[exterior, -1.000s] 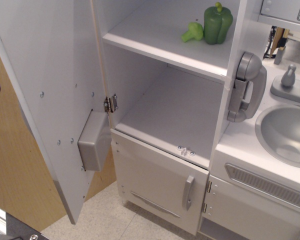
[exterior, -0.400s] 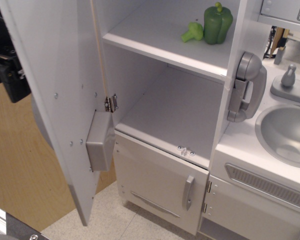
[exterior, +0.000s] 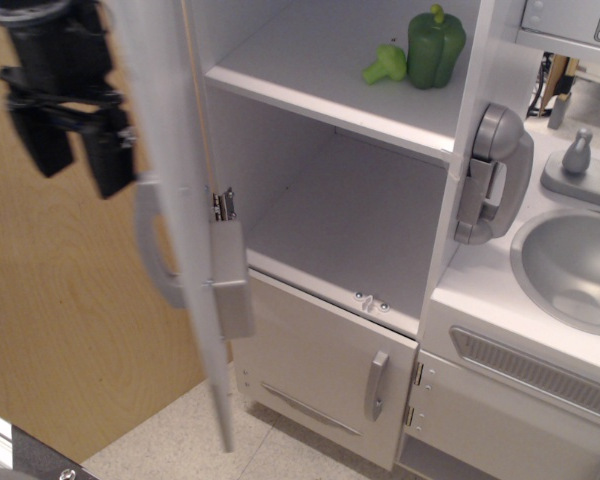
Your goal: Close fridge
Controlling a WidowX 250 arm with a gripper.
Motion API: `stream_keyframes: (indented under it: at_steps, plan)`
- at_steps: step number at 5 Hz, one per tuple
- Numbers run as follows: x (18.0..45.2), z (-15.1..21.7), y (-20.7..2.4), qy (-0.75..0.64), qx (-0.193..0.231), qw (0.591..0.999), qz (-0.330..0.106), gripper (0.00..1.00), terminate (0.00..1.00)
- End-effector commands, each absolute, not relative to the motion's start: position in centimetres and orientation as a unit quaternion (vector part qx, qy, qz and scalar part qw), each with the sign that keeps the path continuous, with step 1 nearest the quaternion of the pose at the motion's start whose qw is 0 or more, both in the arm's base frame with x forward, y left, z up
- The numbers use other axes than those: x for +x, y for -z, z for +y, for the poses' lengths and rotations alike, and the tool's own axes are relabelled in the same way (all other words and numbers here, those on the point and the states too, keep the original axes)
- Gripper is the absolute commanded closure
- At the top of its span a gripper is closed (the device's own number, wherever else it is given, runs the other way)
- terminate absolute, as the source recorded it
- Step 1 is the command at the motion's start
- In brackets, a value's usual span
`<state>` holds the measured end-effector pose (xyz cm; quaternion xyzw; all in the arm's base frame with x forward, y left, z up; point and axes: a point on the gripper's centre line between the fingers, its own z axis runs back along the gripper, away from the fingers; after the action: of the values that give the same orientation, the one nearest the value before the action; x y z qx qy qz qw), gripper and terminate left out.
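Nearest to the camera, the fridge door point(exterior: 180, 220) is standing almost edge-on, a tall white panel running from the top of the picture down towards the floor. Its long axis is vertical, and it is hanging on a small metal hinge point(exterior: 223, 204) at the left side of the fridge point(exterior: 330, 150). The grey back of the dispenser point(exterior: 230, 280) is sitting on the inner face, and the curved grey handle point(exterior: 152, 250) is showing on the outer face, to the left.

The claw point(exterior: 68, 150) is hanging just to the left of the door, on the outer side, above the handle. Its two dark fingers point(exterior: 108, 160) are pointing down with a gap between them and nothing held, so the claw is standing open. Whether it is touching the panel cannot be told, because the picture is blurred there.

So the door is lying to the right of the claw, and the open cabinet is lying further right again. The coming move, as it seems, is asking for a push to the right and inward, around the hinge, until the door is meeting the cabinet front.

Deeper in, the lower shelf point(exterior: 340, 240) is standing bare, and on the upper shelf a green pepper point(exterior: 435, 45) and a small broccoli point(exterior: 385, 63) are resting side by side, well inside the front edge.
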<state>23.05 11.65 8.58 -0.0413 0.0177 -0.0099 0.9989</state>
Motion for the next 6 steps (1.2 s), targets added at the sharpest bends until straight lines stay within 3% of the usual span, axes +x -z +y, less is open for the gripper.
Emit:
stream_keyframes:
  at_steps: [1,4,6]
  plan:
    - [27.2,9.7,-10.3,-0.010,-0.038,0.999,-0.009,0.00,0.00]
    - [32.6,7.9,-8.2,-0.060,-0.005,0.997,-0.053,0.00,0.00]
    - [34.7,6.5,-7.8,-0.074,-0.020,0.994,-0.077,0.00,0.00]
